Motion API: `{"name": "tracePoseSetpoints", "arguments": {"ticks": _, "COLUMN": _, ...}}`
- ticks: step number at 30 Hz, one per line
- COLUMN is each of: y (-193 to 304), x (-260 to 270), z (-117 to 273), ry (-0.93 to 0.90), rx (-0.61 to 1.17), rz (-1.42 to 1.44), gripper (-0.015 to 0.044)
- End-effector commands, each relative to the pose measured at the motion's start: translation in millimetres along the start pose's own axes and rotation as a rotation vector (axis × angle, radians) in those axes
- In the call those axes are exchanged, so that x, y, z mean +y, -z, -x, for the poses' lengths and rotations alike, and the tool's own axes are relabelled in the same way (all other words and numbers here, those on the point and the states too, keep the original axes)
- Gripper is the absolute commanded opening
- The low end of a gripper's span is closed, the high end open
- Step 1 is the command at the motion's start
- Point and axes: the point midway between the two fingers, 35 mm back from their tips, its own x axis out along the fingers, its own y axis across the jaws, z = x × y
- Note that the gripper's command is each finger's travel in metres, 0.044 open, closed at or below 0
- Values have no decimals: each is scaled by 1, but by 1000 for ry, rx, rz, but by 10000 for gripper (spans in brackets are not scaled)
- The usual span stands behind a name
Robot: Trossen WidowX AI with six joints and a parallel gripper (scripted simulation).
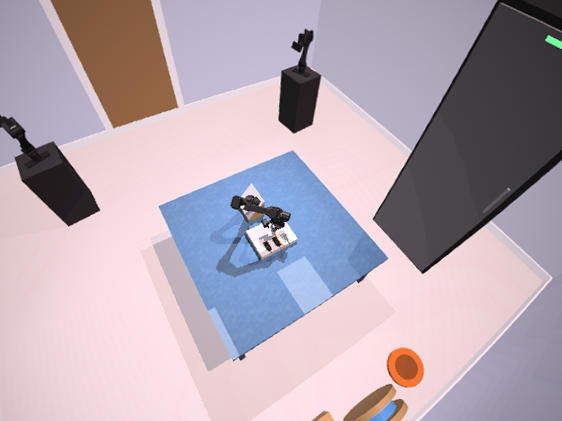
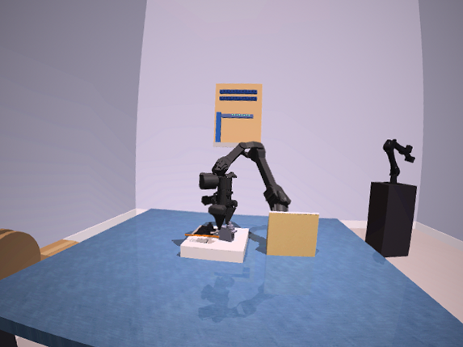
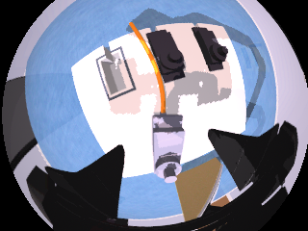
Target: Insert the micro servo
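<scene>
While the black arm (image 1: 263, 210) (image 2: 264, 168) arches over the blue surface (image 1: 201, 220) (image 2: 149, 288) (image 3: 48, 96), its pincer (image 2: 225, 225) (image 3: 167, 141) points down at the white deck (image 1: 262, 250) (image 2: 213, 255) (image 3: 91, 96), fingers spread wide and grasping nothing. Between the two fingertips, as the wrist view has it, lies the loose micro servo (image 2: 226, 233) (image 3: 167, 144), a pale grey body with its round output shaft (image 3: 170, 179) at the end facing the wrist. It is on top of the deck, outside the marked pocket (image 3: 115, 77), which has a dark outline and a small notch at one end. From the servo's far end the orange cable (image 2: 201, 235) (image 3: 160, 82) runs across the deck between the pocket and the nearer of two black servos (image 3: 166, 55) (image 3: 211, 49), seated side by side. Near the deck, a tan panel (image 2: 292, 234) (image 3: 194, 190) stands upright on the surface.
</scene>
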Motion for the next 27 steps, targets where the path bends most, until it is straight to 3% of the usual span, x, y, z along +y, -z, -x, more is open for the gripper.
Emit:
{"name": "tracePoseSetpoints", "arguments": {"ticks": 1, "y": 2, "x": 0, "z": -7, "ry": 11, "rx": 3, "rz": 12, "gripper": 440}}
{"name": "tracePoseSetpoints", "arguments": {"ticks": 3, "y": 2, "x": -1, "z": -8, "ry": 11, "rx": 3, "rz": 12, "gripper": 440}}
{"name": "tracePoseSetpoints", "arguments": {"ticks": 14, "y": 2, "x": -1, "z": -8, "ry": 11, "rx": 3, "rz": 12, "gripper": 151}}
{"name": "tracePoseSetpoints", "arguments": {"ticks": 20, "y": 2, "x": -1, "z": -8, "ry": 11, "rx": 3, "rz": 12, "gripper": 111}}
{"name": "tracePoseSetpoints", "arguments": {"ticks": 24, "y": 1, "x": 0, "z": 1, "ry": 10, "rx": 3, "rz": 12, "gripper": 6}}
{"name": "tracePoseSetpoints", "arguments": {"ticks": 27, "y": 3, "x": -2, "z": 14, "ry": 9, "rx": 3, "rz": 12, "gripper": 0}}
